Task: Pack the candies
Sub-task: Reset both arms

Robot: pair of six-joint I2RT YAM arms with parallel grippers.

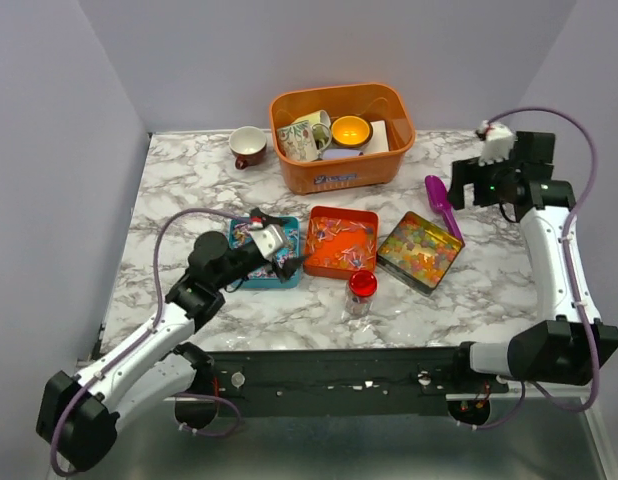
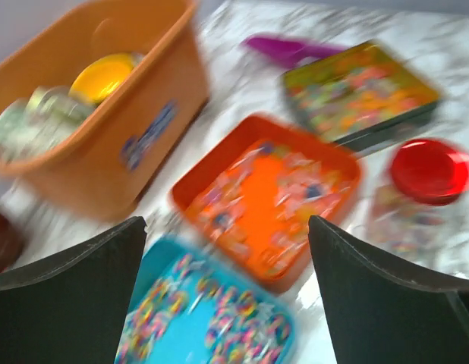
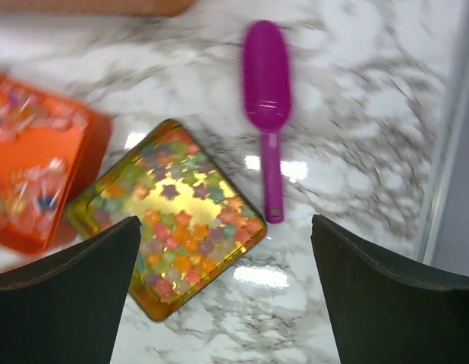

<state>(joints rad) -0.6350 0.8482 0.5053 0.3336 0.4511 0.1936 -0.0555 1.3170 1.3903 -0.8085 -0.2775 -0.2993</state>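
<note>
Top view: three batches of candies lie in a row of shallow containers across the middle of the marbled surface (image 1: 189, 180).

(a) At centre left, confetti-like candies (image 2: 212, 318), tiny multicoloured bits scattered at all angles, cover the floor of a blue tray (image 2: 162, 262).

(b) At centre, thin pale wrapped candies (image 1: 341, 240) lie in an orange tray (image 1: 314, 262). The slender pieces point every way, with no common axis. The tray's sides run nearly square to the frame.

(c) At centre right, glossy jelly candies (image 1: 419, 248) in yellow, orange and green fill a gold tin (image 1: 394, 265). The tin is turned diagonally, one corner toward the bottom of the frame. In the right wrist view the pieces look star-shaped.

A clear jar (image 1: 357, 303) capped by a red lid (image 1: 362, 284) stands just below the orange tray.

A purple scoop (image 1: 444, 207) lies near the tin's upper right corner. Its long axis runs from upper left to lower right, bowl uppermost.

An orange basket (image 1: 334, 175) at top centre holds mugs and a yellow bowl. A cup (image 1: 249, 146) stands to its left.

The left claw (image 2: 227, 227) is over the blue tray, its fingers spread wide and gripping nothing. The right claw (image 3: 225, 224), at upper right above the scoop, is likewise fully spread and empty.

The left wrist view is motion-blurred.
</note>
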